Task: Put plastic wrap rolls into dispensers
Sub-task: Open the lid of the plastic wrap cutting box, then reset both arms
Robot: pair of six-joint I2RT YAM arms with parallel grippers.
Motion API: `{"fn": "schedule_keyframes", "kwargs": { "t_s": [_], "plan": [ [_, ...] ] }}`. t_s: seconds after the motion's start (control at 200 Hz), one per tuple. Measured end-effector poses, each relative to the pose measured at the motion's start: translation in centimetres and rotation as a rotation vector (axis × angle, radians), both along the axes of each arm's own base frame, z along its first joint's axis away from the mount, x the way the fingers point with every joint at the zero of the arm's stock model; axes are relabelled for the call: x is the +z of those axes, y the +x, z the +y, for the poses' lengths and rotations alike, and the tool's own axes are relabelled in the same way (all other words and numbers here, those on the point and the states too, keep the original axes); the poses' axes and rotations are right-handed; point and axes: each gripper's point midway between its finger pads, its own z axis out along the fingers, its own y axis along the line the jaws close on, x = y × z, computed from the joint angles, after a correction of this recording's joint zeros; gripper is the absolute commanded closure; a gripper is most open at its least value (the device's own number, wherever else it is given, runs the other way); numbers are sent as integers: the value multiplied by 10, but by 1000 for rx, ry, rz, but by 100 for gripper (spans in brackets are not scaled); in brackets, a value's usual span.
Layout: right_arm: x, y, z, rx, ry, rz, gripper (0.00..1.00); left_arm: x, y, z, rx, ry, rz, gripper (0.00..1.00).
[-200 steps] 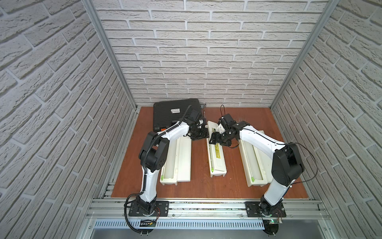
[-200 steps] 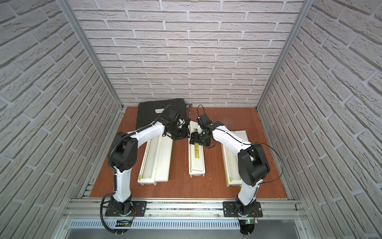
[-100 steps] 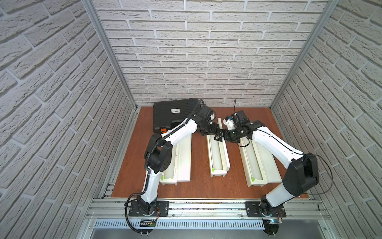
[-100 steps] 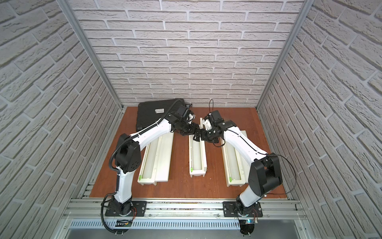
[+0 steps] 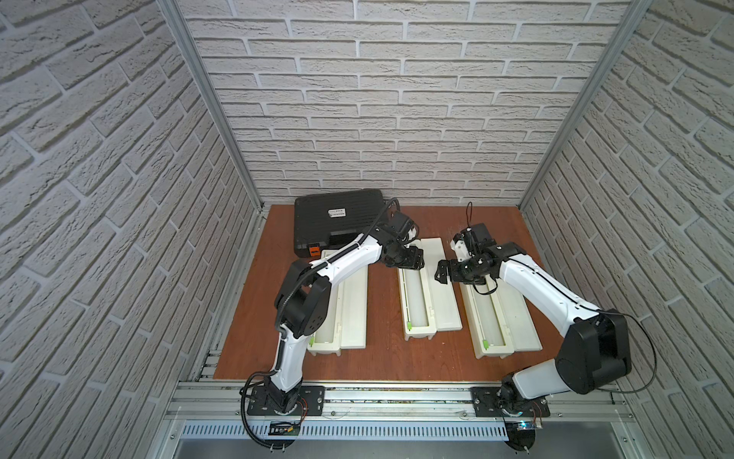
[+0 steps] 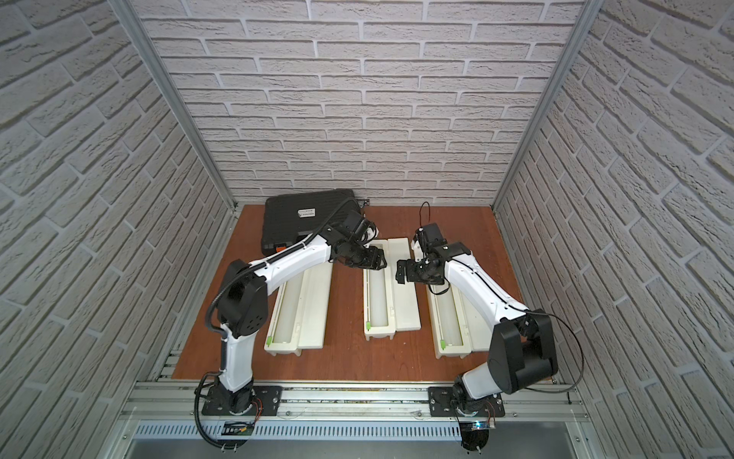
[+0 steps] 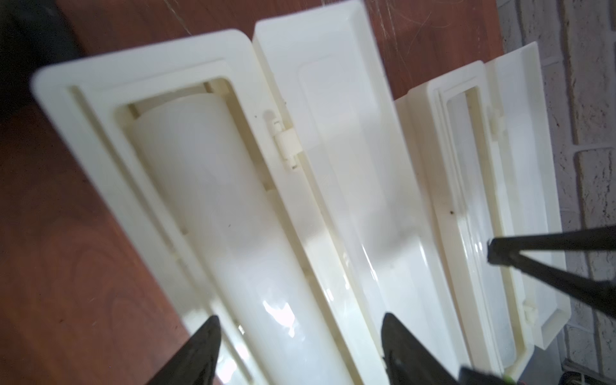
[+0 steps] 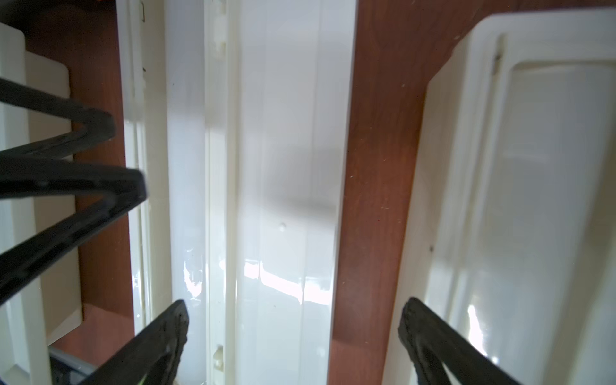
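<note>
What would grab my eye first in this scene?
The white left arm and right arm lean in, left tool and right tool both open, nearly meeting above the far end of the middle box. It lies open between the left box and right box; a black case sits far left.

Both top views: high over the 6 o'clock edge of the table [image 5: 433,222], facing 12 and steeply down, whole scene shared. Left wrist: close, down onto the middle dispenser [image 7: 150,66]. Right wrist: close, same dispenser, plus the right dispenser [image 8: 473,100].
</note>
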Motion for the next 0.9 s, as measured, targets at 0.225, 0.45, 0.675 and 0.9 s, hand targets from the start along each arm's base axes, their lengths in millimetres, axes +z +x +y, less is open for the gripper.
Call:
{"fn": "schedule_keyframes", "kwargs": {
  "t_s": [0.225,0.45,0.675,0.9],
  "plan": [
    [41,16,-77,-232,-175,-321,0,118,0,127,194,-67,-421,2],
    [-39,-3,-148,-392,-378,-334,0,38,3,377,778,256,-493,2],
    [-60,31,-160,-458,-372,-510,1,-82,-39,459,923,422,-366,2],
    [-59,39,-133,-326,-293,-684,1,-93,2,438,823,253,-513,2]
  ]
}}
